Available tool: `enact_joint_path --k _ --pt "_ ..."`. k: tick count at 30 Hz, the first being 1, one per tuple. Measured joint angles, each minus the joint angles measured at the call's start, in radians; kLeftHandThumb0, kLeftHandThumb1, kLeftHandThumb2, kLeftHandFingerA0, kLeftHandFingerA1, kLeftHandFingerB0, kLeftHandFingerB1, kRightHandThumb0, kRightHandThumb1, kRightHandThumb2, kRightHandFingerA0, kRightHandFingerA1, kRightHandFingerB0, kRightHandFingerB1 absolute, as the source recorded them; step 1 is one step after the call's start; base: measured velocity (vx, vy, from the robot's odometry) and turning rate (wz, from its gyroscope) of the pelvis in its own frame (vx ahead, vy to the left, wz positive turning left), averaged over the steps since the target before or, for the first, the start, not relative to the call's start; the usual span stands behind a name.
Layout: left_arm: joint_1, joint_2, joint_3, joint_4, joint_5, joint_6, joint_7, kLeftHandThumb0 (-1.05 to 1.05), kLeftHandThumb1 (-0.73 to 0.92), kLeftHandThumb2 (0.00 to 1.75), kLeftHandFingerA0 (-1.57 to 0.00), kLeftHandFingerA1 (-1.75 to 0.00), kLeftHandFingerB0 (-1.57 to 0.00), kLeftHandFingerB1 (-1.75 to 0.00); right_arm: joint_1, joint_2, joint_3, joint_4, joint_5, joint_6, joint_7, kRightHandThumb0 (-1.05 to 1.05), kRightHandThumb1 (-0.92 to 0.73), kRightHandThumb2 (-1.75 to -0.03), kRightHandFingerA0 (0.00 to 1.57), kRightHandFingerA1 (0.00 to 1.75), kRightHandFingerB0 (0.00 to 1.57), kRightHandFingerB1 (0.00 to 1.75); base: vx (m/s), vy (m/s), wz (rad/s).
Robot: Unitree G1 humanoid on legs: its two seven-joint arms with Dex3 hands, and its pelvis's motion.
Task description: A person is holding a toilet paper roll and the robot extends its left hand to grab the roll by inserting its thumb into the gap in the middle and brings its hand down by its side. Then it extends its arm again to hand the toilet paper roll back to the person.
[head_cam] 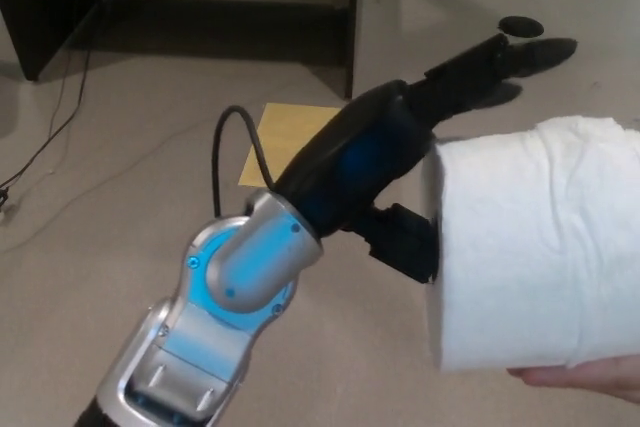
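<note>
A white toilet paper roll [540,242] fills the right side of the head view, lying sideways with its end face turned toward my left hand [400,162]. A person's hand [590,379] supports the roll from below at the bottom right. My left arm reaches in from the bottom left. The black thumb [408,244] presses against the roll's end face, where the middle gap is; the hole itself is hidden. The two fingers [490,62] stretch straight out above and behind the roll, not wrapped around it. The hand is open.
A yellow sheet [285,137] lies on the beige carpet behind my arm. A dark cabinet [40,7] stands at the back left with thin cables [60,117] trailing over the floor. A small black disc [520,25] lies at the far right.
</note>
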Motion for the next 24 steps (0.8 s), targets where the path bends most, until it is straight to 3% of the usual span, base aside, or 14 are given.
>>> enact_joint_path --k 1,2,4,5,6,7,8,11,15,16,17,18,19,24 --pt "0.0 -0.004 -0.002 0.004 -0.002 0.0 -0.001 -0.15 0.77 0.64 -1.06 -0.63 -0.55 -0.37 0.0 0.0 0.0 0.0 0.0 -0.001 0.0 -0.36 -0.68 -0.61 0.47 0.45 0.36 0.36 0.0 0.0 0.0" --pt "0.0 -0.006 -0.003 0.006 -0.006 0.0 -0.003 -0.07 0.76 0.72 -1.18 -0.68 -0.88 -0.56 0.0 0.0 0.0 0.0 0.0 -0.001 0.0 -0.43 -0.54 -0.8 0.45 0.56 0.31 0.47 0.0 0.0 0.0" --pt "0.0 -0.01 -0.003 0.013 -0.019 -0.002 -0.013 -0.05 0.76 0.7 -1.19 -0.75 -0.95 -0.63 0.0 0.0 0.0 -0.001 0.0 -0.004 0.0 -0.36 -0.68 -0.61 0.54 0.48 0.37 0.36 0.0 0.0 0.0" --pt "0.0 -0.01 -0.004 0.017 -0.022 -0.005 -0.016 -0.03 0.74 0.75 -1.13 -0.92 -0.99 -0.76 0.0 0.0 0.0 -0.001 0.0 -0.004 0.0 -0.43 -0.53 -0.81 0.5 0.58 0.3 0.47 0.0 0.0 0.0" --pt "0.0 -0.01 -0.005 0.022 -0.025 -0.009 -0.019 -0.01 0.7 0.82 -1.03 -1.16 -0.94 -0.94 0.0 0.0 0.0 -0.001 0.0 -0.005 0.0 -0.43 -0.54 -0.81 0.52 0.59 0.3 0.47 0.0 0.0 0.0" --pt "0.0 -0.01 -0.005 0.026 -0.027 -0.015 -0.02 -0.01 0.7 0.82 -1.03 -1.16 -0.94 -0.94 0.0 0.0 0.0 -0.001 0.0 -0.006 0.0 -0.43 -0.54 -0.81 0.52 0.59 0.3 0.47 0.0 0.0 0.0" --pt "0.0 -0.01 -0.007 0.03 -0.027 -0.022 -0.02 -0.03 0.69 0.84 -0.87 -1.44 -0.84 -1.15 0.0 0.0 -0.001 -0.002 0.0 -0.007 0.0 -0.36 -0.68 -0.6 0.61 0.49 0.37 0.36 0.0 0.0 0.0" --pt "0.001 -0.01 -0.012 0.033 -0.021 -0.036 -0.019 -0.06 0.78 0.8 -0.74 -1.55 -0.65 -1.4 0.0 0.0 -0.002 -0.002 0.0 -0.01 0.0 -0.36 -0.68 -0.6 0.61 0.5 0.37 0.36 0.0 0.0 0.0" --pt "0.011 -0.01 -0.014 0.03 -0.013 -0.044 -0.017 -0.09 0.77 0.78 -0.73 -1.57 -0.63 -1.41 0.0 -0.001 -0.005 -0.001 0.0 -0.016 0.001 -0.43 -0.54 -0.82 0.53 0.59 0.31 0.48 0.0 0.0 0.0" --pt "0.013 -0.01 -0.014 0.028 -0.012 -0.045 -0.016 -0.11 0.78 0.8 -0.76 -1.56 -0.68 -1.35 0.0 -0.001 -0.006 -0.001 0.0 -0.017 0.001 -0.36 -0.68 -0.6 0.6 0.5 0.37 0.36 0.0 0.0 0.0" --pt "0.018 -0.009 -0.013 0.024 -0.01 -0.047 -0.016 -0.12 0.81 0.76 -0.79 -1.55 -0.71 -1.27 0.0 -0.001 -0.007 0.0 0.0 -0.019 0.001 -0.37 -0.68 -0.59 0.62 0.49 0.38 0.36 0.0 0.0 0.0" --pt "0.023 -0.008 -0.013 0.021 -0.009 -0.048 -0.016 -0.09 0.79 0.76 -0.78 -1.5 -0.74 -1.2 0.0 -0.001 -0.008 0.0 0.0 -0.02 0.002 -0.45 -0.55 -0.83 0.58 0.62 0.33 0.49 0.0 0.0 0.0" --pt "0.03 -0.008 -0.011 0.018 -0.009 -0.048 -0.016 -0.12 0.8 0.75 -0.83 -1.48 -0.77 -1.16 0.0 -0.001 -0.008 0.0 0.0 -0.02 0.003 -0.44 -0.55 -0.83 0.58 0.61 0.33 0.48 0.0 0.0 0.0" --pt "0.057 -0.008 0.0 0.009 -0.009 -0.048 -0.013 -0.09 0.76 0.77 -0.83 -1.54 -0.72 -1.3 0.0 -0.001 -0.007 0.001 -0.001 -0.02 0.005 -0.45 -0.55 -0.83 0.61 0.63 0.33 0.48 0.0 0.0 0.0"
